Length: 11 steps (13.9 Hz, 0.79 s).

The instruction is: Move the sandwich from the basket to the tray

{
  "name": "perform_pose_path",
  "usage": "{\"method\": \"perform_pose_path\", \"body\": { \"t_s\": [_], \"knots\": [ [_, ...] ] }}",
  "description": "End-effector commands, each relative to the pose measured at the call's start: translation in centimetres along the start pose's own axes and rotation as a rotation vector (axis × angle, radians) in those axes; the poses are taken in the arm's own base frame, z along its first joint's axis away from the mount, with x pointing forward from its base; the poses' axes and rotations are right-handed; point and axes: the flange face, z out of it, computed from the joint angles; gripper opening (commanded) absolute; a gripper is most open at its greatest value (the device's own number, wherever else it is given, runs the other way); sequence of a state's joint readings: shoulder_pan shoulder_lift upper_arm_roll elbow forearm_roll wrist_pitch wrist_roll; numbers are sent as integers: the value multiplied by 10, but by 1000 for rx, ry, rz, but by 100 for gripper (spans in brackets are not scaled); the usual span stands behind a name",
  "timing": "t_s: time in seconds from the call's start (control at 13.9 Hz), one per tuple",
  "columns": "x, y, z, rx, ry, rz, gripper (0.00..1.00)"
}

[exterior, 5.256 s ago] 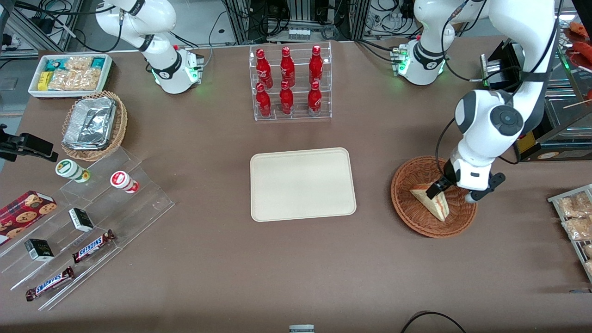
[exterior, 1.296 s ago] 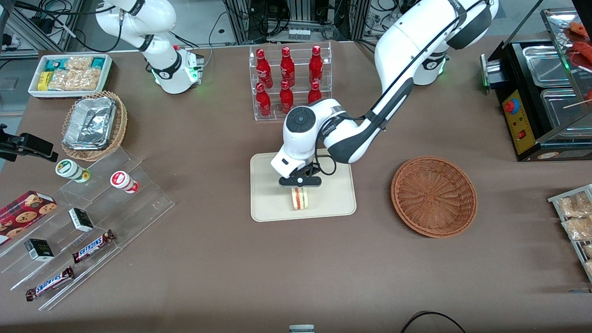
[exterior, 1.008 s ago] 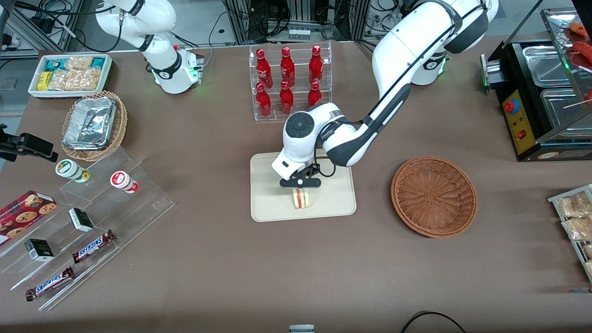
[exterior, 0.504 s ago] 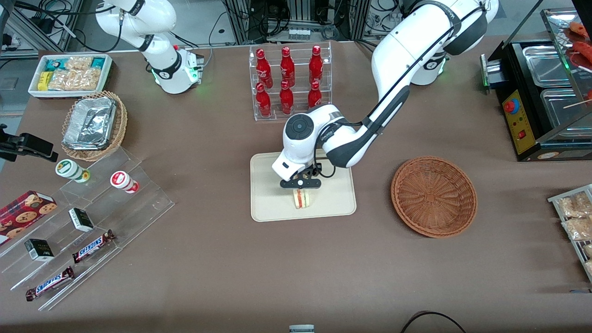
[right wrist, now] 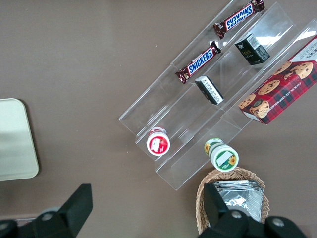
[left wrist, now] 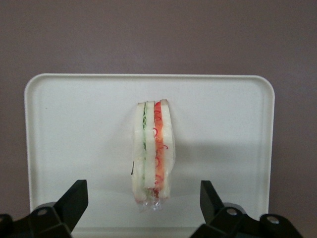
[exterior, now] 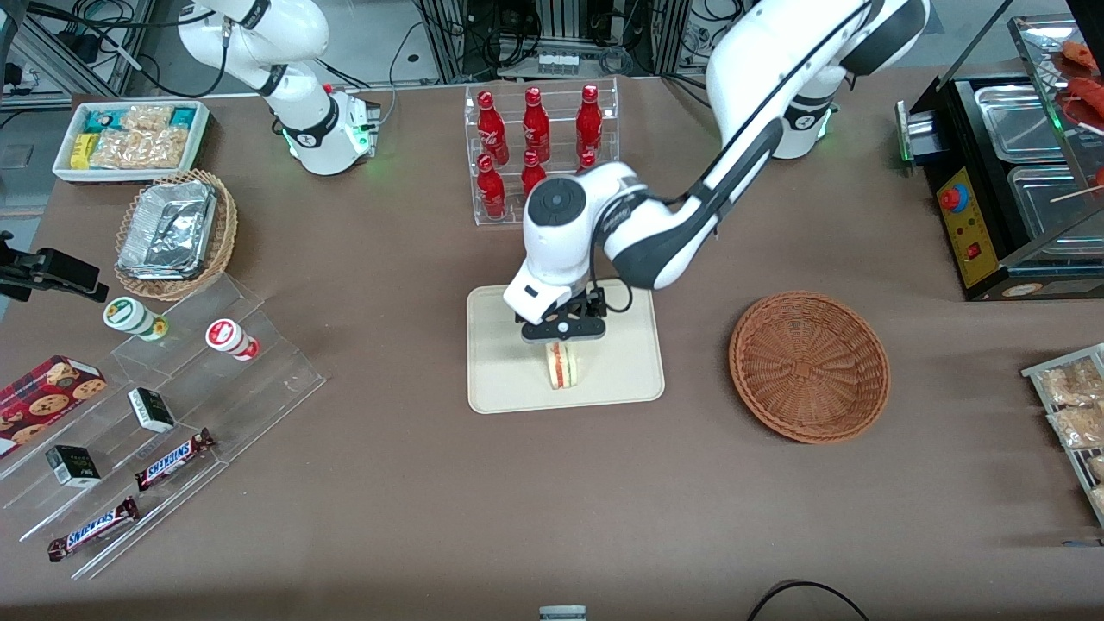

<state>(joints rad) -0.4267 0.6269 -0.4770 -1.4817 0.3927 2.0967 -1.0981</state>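
you see the tray point(exterior: 509, 379) bearing the sandwich point(exterior: 563, 365), which stands on edge, filling layers showing. the basket point(exterior: 808, 366) sits toward the working arm's end. your gripper point(exterior: 562, 332) hovers above the sandwich, jaws spread, gripping nothing.

A clear stepped stand point(right wrist: 198, 116) lies on the brown table point(right wrist: 74, 59) and carries two Snickers bars point(right wrist: 199, 61), two small dark boxes point(right wrist: 209, 89), a red-lidded cup point(right wrist: 158, 144) and a green-lidded cup point(right wrist: 222, 156). A cookie box point(right wrist: 282, 87) lies at about three o'clock from the dark boxes. A tan wicker basket point(right wrist: 233, 173) of foil containers point(right wrist: 237, 197) sits at six o'clock from the green-lidded cup, touching it, and one rounded end of the cream tray point(right wrist: 15, 141) shows well apart at nine o'clock from the red-lidded cup.
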Motion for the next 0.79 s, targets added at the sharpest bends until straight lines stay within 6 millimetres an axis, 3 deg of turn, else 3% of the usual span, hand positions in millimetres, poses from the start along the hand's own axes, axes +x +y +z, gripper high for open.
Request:
{"method": "perform_pose_path", "body": {
  "t_s": [0.0, 0.22, 0.36, 0.72],
  "knots": [
    [21, -38, -71, 53, 56, -88, 100],
    [51, -91, -134, 57, 79, -187, 100],
    [68, -124, -159, 78, 97, -218, 100],
    [84, -199, -220, 86, 34, -143, 100]
  ]
}}
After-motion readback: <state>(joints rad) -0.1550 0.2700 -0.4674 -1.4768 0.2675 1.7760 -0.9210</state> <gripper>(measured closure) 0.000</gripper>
